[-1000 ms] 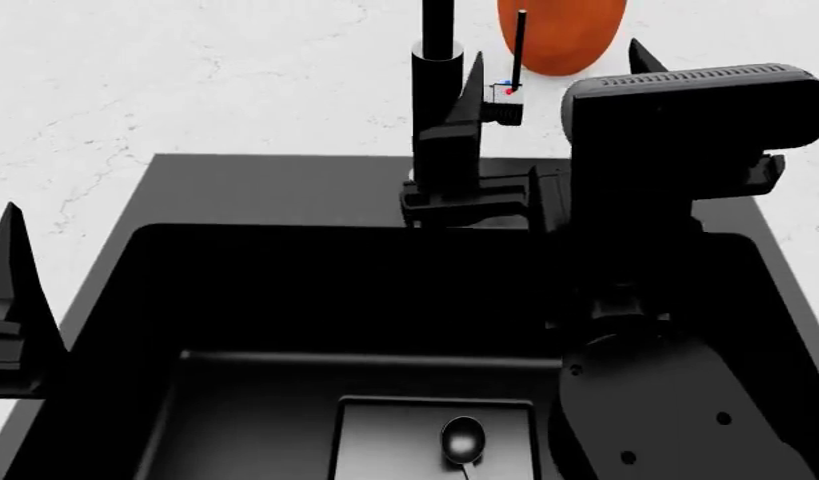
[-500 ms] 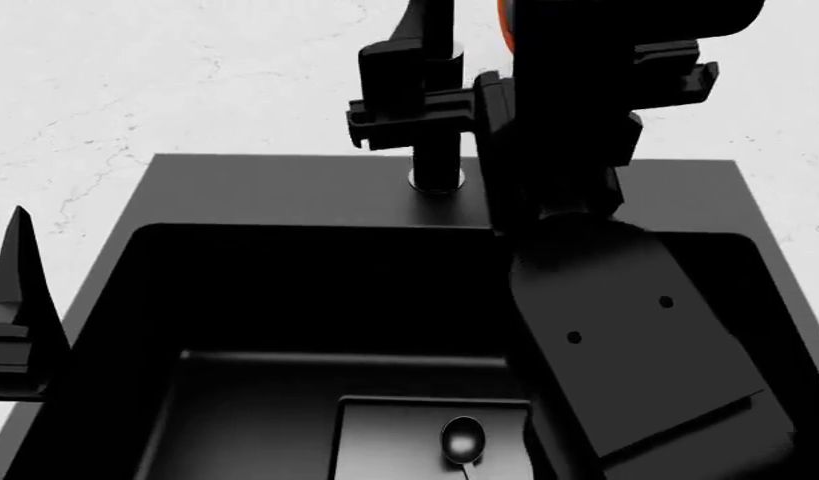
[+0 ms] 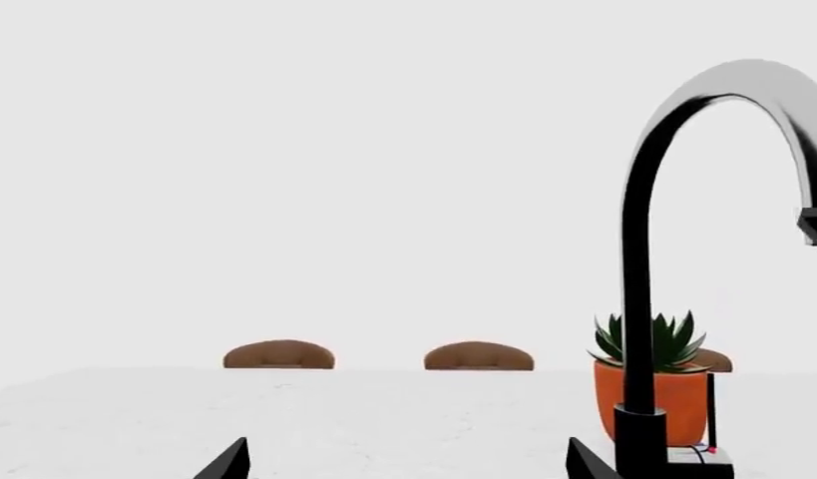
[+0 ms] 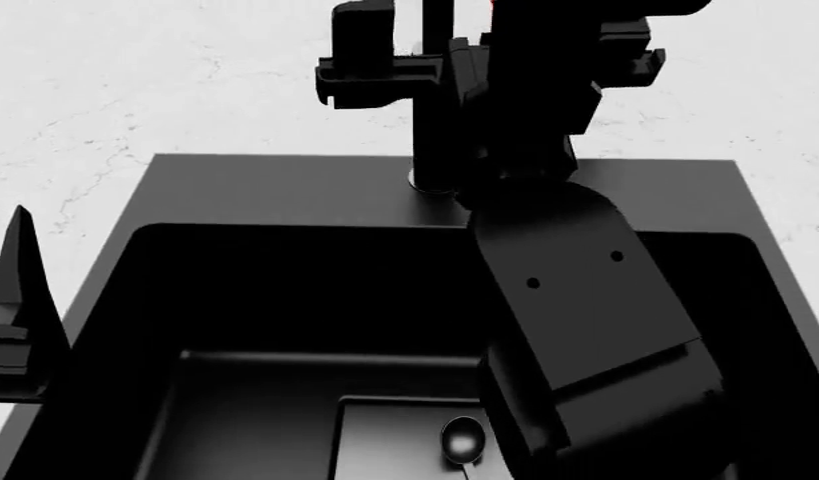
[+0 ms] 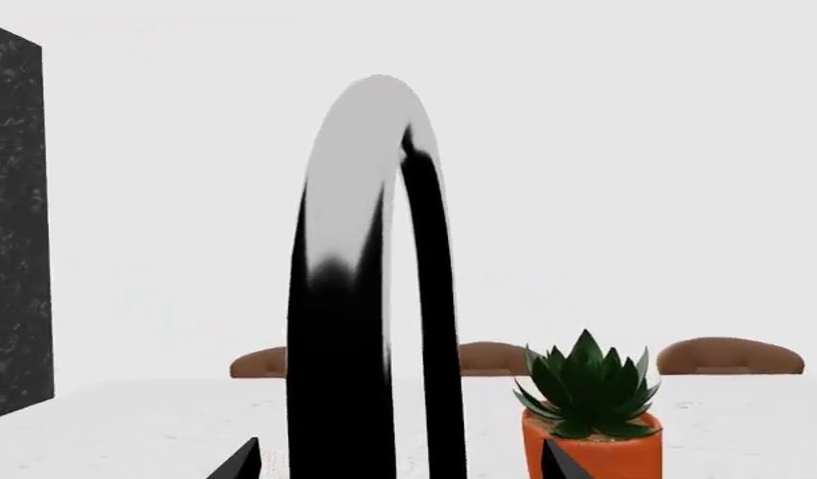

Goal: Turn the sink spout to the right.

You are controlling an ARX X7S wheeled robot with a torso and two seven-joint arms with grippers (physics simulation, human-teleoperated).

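Nearest, sink (image 4: 196,190) seen below head camera, small round object on drain panel. Left gripper (image 4: 16,300) held at sink's left rim, fingers apart, clear of everything. Right gripper (image 4: 423,65) raised at sink spout (image 4: 436,150) on back rim; fingertips spread, spout between them. Beyond, potted succulent (image 5: 588,414) noted on counter.

Right arm (image 4: 569,290) hides sink spout (image 4: 436,150) upper column.
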